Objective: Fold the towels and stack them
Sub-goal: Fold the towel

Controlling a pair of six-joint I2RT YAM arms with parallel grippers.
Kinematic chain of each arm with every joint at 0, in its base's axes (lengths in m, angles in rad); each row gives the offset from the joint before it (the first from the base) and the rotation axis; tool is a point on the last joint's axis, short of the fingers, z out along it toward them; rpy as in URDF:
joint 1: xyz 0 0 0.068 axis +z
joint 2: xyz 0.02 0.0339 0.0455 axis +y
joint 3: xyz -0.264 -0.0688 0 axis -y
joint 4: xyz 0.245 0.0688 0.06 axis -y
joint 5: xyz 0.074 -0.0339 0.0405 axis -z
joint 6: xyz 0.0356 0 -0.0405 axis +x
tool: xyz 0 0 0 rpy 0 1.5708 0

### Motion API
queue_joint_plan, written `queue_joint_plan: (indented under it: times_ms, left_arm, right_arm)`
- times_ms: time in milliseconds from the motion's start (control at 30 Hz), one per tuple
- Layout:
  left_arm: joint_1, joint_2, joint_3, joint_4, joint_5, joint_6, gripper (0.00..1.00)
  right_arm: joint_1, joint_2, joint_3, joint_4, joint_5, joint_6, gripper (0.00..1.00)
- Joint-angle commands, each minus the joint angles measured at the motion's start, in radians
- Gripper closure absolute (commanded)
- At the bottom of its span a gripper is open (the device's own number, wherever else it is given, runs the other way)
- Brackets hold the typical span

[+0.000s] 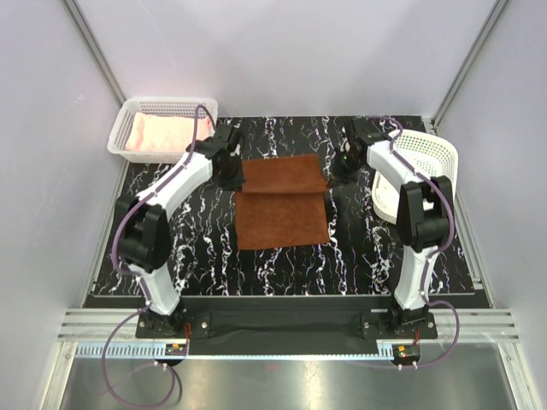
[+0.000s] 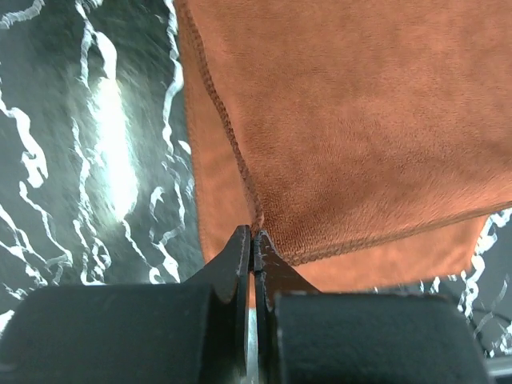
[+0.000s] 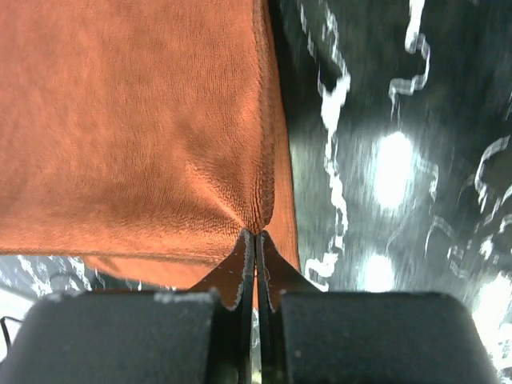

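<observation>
The rust-brown towel [image 1: 282, 203] lies on the black marbled table, its far half lifted and doubled over toward the near half. My left gripper [image 2: 254, 236] is shut on the towel's [image 2: 360, 120] far-left corner. My right gripper [image 3: 255, 234] is shut on the towel's [image 3: 128, 120] far-right corner. In the top view the left gripper [image 1: 229, 178] and right gripper [image 1: 339, 171] hold the raised edge between them. A pale pink towel [image 1: 158, 135] lies in the back-left basket. A white towel does not show.
A white mesh basket [image 1: 164, 109] holding the pink cloth stands at the back left. Another white mesh basket [image 1: 427, 158] stands upright and empty at the right, behind my right arm. Grey walls close in the table on three sides.
</observation>
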Motion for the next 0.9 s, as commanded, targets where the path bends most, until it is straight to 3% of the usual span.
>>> queue_joint_plan:
  times_ms: [0,333,567,667,867]
  left_arm:
    - [-0.043,-0.089,-0.078,0.037,0.023,-0.034,1.00]
    - [-0.123,-0.215,-0.340,0.098,-0.045,-0.076,1.00]
    - [-0.136,-0.226,-0.390,0.116,-0.049,-0.092,1.00]
    - [-0.138,-0.241,-0.364,0.090,-0.071,-0.096,1.00]
    - [-0.138,-0.211,-0.065,-0.106,-0.192,-0.058,1.00]
  right_arm:
    - [0.009,-0.141,-0.097,0.048,-0.044,0.013,1.00]
    - [0.020,-0.284,-0.415,0.166,-0.069,0.048,1.00]
    - [0.025,-0.301,-0.507,0.247,-0.109,0.084,1.00]
    - [0.025,-0.300,-0.477,0.232,-0.109,0.084,1.00]
    - [0.026,-0.304,-0.257,0.079,-0.063,0.068,1.00]
